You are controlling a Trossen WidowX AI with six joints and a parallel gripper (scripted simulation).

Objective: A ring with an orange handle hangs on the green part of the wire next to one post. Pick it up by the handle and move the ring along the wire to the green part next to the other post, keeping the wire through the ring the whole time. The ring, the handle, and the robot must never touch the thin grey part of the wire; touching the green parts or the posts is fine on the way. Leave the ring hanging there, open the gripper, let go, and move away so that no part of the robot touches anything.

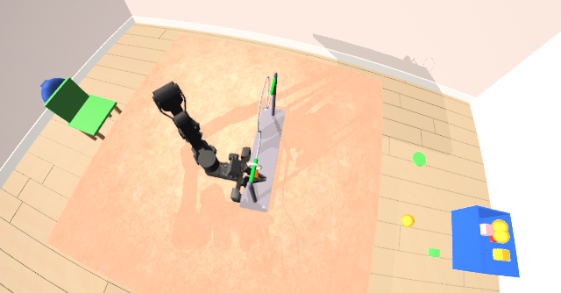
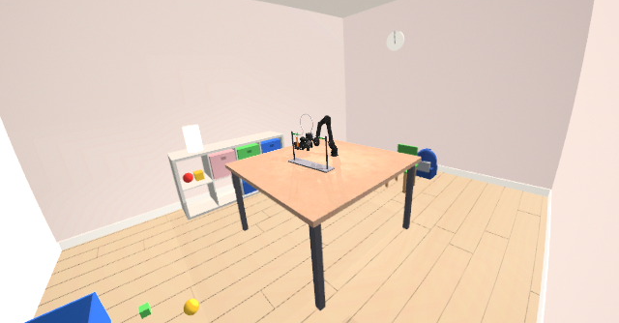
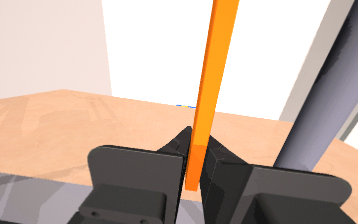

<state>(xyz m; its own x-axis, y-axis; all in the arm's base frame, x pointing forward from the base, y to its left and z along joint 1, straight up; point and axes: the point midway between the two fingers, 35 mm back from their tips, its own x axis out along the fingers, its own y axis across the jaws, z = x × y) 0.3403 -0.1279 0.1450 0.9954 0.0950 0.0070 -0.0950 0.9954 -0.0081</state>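
The orange handle (image 1: pixel 256 174) (image 2: pixel 297 141) (image 3: pixel 212 65) hangs down from the white ring (image 1: pixel 253 166), which is around the near green part (image 1: pixel 252 177) of the wire. My gripper (image 1: pixel 262 178) (image 3: pixel 193 131) is shut on the handle near its lower end. The ring is out of the wrist view. The near post (image 1: pixel 252 193) (image 3: pixel 325 95) stands just to the right of the fingers in the wrist view. The thin grey wire (image 1: pixel 259 113) (image 2: pixel 301 120) loops up and over to the other green part (image 1: pixel 273 85) (image 2: pixel 321 138), next to the far post (image 1: pixel 273 104) (image 2: pixel 327 156).
Both posts stand on a grey base plate (image 1: pixel 268 144) (image 2: pixel 309 164) on the table (image 1: pixel 333 188) (image 2: pixel 314 202). The fingers are above the plate, with the near post close beside them. A chair, a shelf and toys are away from the table.
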